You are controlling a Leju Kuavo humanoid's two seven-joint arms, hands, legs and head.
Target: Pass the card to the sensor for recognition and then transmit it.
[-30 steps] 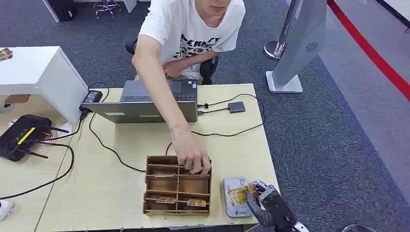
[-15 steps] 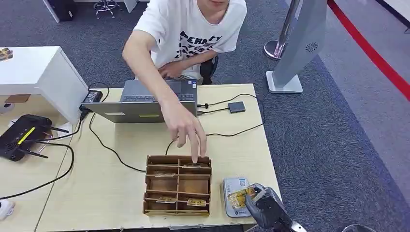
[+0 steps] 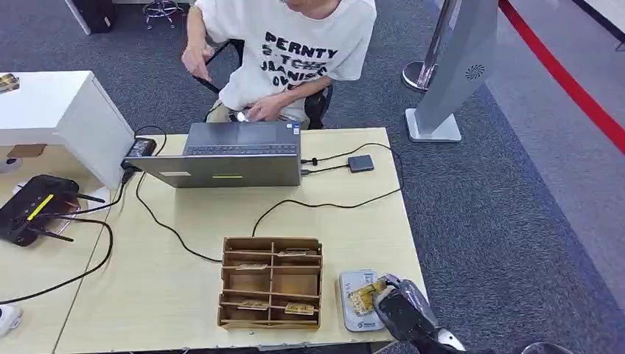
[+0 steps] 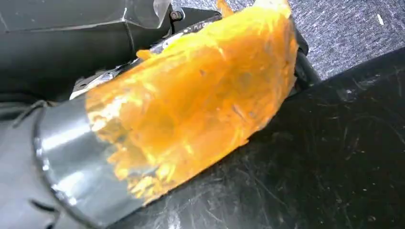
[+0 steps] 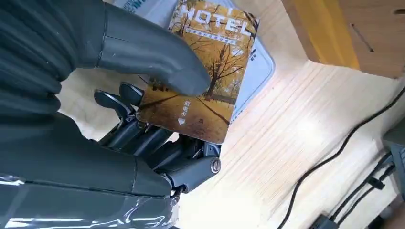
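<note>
Beside the wooden organizer [image 3: 271, 282], right robot hand [image 3: 402, 313] pinches the card [image 3: 363, 295] over the sensor [image 3: 355, 318].

right robot hand [image 3: 402, 313] gripping (thumb on top)

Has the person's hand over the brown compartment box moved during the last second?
Yes. The person's hand has pulled back from the brown compartment box, now raised beyond the grey laptop.

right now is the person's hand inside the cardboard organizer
No: the wooden-brown organizer has no hand in it, and the person's hand is raised away from the table, beside the torso.
</note>
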